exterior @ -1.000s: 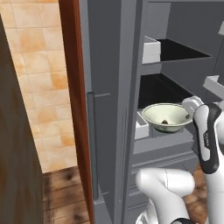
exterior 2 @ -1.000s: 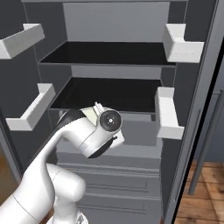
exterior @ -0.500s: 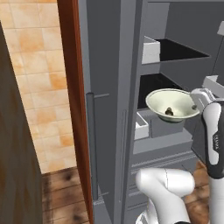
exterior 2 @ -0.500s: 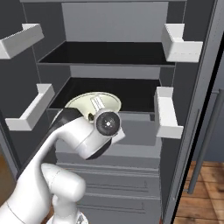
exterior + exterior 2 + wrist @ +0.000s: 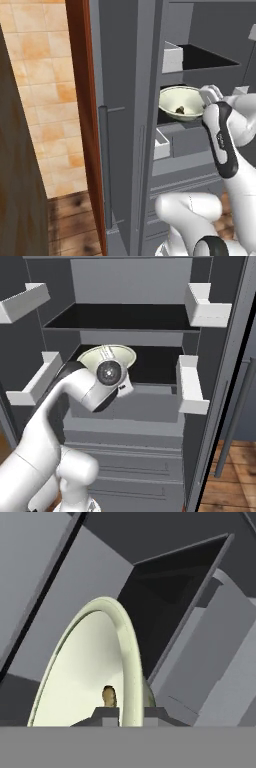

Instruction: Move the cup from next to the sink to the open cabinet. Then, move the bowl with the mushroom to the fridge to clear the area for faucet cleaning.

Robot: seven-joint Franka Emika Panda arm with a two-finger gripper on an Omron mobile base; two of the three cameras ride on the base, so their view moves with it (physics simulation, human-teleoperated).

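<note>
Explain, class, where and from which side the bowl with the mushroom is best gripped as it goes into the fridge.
By its thin rim, one finger inside and one outside, as the gripper does now. The bowl is too wide to span, and a near-side hold leaves the far side free to enter the fridge shelf.

Near half of wide cream-white bowl (image 5: 106,356) hidden behind white arm wrist in right base view. Small dark brownish mushroom (image 5: 108,696) partly masked by finger tips in hand view. Tall grey fridge (image 5: 130,75) cut off by top edge.
</note>
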